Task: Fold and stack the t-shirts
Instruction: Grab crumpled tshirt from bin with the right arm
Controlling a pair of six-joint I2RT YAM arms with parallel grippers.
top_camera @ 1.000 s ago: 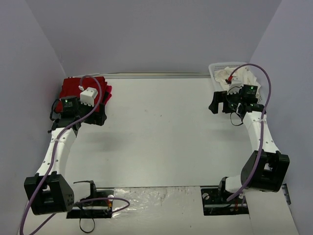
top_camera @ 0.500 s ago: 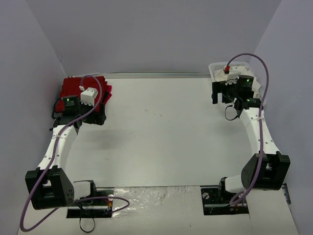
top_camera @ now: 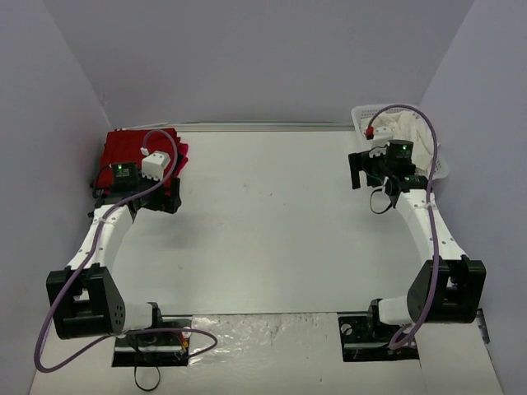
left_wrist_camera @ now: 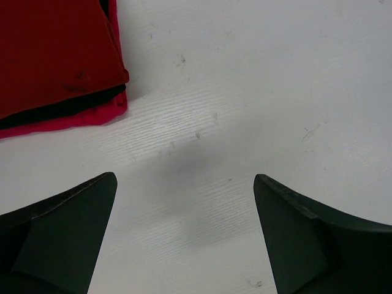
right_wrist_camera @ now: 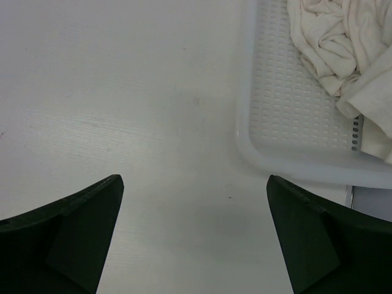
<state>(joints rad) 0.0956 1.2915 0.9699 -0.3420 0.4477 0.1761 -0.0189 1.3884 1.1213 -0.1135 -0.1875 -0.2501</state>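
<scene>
**A:** How far along?
**B:** Red t-shirts (top_camera: 123,150) are folded and stacked at the tabletop's (top_camera: 272,222) far-left corner. You've yet to fold the cream t-shirt (right_wrist_camera: 331,37), crumpled in the basket (right_wrist_camera: 245,122) at the far-right corner.
**A:** Tools?
**B:** Left tool (left_wrist_camera: 185,180) and right tool (right_wrist_camera: 195,179) are wide open, holding nothing. The basket rim sits between your right tool and the cloth.

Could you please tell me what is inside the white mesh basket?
A crumpled cream-white t-shirt lies in the basket, part of the mesh floor bare. Whatever lies beneath the cloth is covered.
</scene>
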